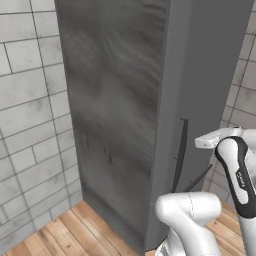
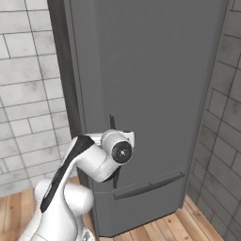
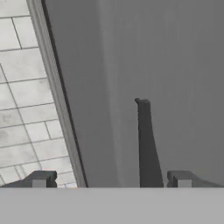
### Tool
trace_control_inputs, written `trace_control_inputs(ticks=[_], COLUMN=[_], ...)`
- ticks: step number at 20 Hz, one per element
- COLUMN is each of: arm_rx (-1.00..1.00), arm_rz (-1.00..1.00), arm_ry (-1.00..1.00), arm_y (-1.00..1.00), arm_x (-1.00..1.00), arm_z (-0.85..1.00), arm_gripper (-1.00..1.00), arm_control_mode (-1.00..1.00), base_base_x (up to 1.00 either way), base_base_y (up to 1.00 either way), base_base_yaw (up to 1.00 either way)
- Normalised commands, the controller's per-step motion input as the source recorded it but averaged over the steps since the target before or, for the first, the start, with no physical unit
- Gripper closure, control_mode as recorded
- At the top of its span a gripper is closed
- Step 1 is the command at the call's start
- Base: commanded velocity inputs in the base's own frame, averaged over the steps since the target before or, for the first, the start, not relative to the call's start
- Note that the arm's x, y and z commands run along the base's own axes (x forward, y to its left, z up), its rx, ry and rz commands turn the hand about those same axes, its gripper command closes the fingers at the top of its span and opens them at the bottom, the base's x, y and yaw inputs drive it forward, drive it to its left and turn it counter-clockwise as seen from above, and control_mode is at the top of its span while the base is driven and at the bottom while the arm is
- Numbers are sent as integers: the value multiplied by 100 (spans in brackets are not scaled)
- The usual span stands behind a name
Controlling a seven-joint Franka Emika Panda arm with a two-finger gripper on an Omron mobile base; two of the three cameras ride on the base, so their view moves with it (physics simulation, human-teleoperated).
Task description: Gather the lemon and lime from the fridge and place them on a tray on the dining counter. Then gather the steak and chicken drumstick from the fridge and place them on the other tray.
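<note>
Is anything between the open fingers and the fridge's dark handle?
Nothing. In the hand view the two small dark fingers stand apart before the tall plain grey fridge, with bare space up to its dark vertical handle.

White arm with dark joints

Smooth, glossy white rounded links (image 1: pixel 189 210), bulbous at elbow and shoulder. Black band (image 1: pixel 239 175) running along one link, carrying small pale lettering too fine to read. Round dark cap (image 2: pixel 121 151) with a pale centre dot closing off one joint. Flat white flange near the wrist. Two small, dark grey, blocky finger tips (image 3: pixel 40 179).
</note>
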Motion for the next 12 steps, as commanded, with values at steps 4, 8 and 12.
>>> trace_control_inputs(ticks=[4,8,12], arm_rx=[7,1,0], arm_rz=[24,23,15], arm_ry=[-16,-9,-9], arm_y=[-10,0,0], arm_x=[10,16,25], arm_z=[-35,-36,-31], arm_gripper=[-100,-100,-100], arm_control_mode=[-100,-100,-100], base_base_x=[0,0,0], base_base_y=[0,0,0], base_base_yaw=[0,0,0])
